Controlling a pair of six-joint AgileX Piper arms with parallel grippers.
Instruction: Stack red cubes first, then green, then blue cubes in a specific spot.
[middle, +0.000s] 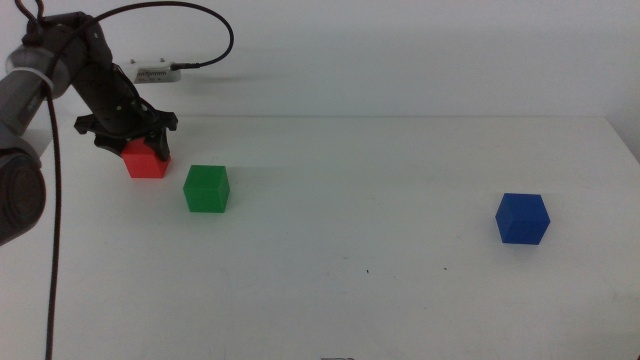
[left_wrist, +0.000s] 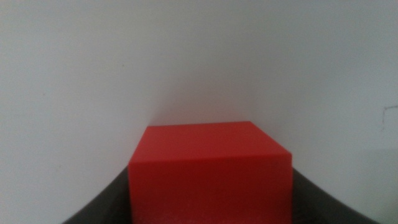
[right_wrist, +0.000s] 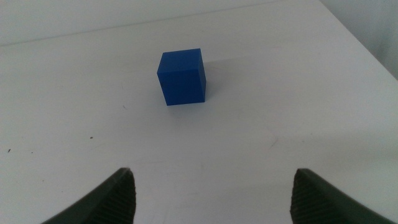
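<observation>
White table (middle: 400, 300) filled the middle view, matte and plain, with a tiny dark speck (middle: 367, 271) on its near centre. Left arm (middle: 60, 70) reached in from the left side to the far left of the table; a black cable (middle: 150, 20) looped behind it toward a small grey box (middle: 155, 72) at the back edge.

Left gripper (middle: 135, 140) sat down over the red cube (middle: 146, 160); in the left wrist view the cube (left_wrist: 210, 171) filled the space between the two dark jaws, which pressed against its sides, closed on it. Cube appeared to rest on the table.

Green cube (middle: 206, 188) stood just beside the red one, nearer the centre, not touching.

Blue cube (middle: 522, 218) stood alone well apart on the right. Right gripper (right_wrist: 211, 193) hung back from it, jaws spread wide and holding nothing; the cube (right_wrist: 181, 77) lay ahead of them with bare table between.
</observation>
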